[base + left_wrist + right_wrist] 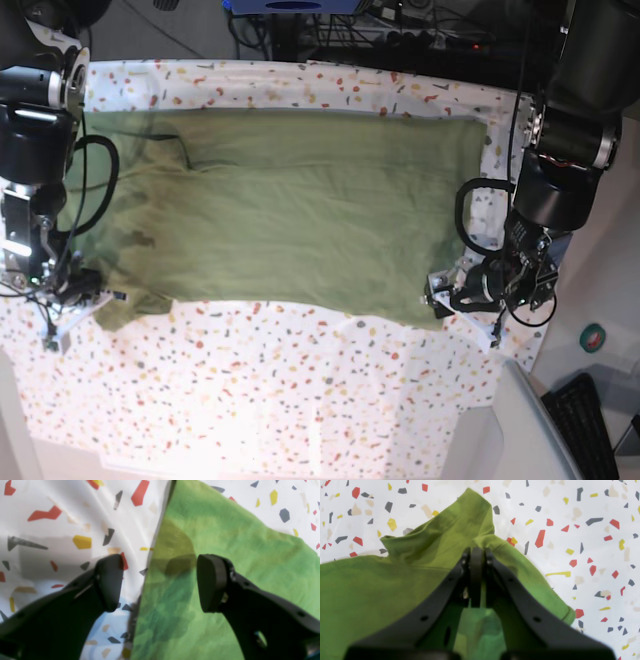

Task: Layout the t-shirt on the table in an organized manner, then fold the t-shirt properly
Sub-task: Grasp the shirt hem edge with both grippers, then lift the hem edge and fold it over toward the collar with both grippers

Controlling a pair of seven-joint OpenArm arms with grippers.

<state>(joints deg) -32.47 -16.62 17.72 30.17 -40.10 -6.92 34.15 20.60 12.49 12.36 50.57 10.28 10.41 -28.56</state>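
One t-shirt (290,210) is lying on one desk (300,400). Two grippers are showing: the left gripper (440,295) is sitting at the t-shirt's right near corner in the base view, and the right gripper (75,290) at its left near corner. Each is carrying two fingers (211,582), making four. One grey bin (520,430) is standing beyond the t-shirt's right near corner, beside one round green-ringed object (594,338) and one dark keyboard (590,415).

No writing, brand, number or sign can be read in any of the three views; the t-shirt (290,210) is plain green and the table (300,400) cloth carries only coloured flecks.
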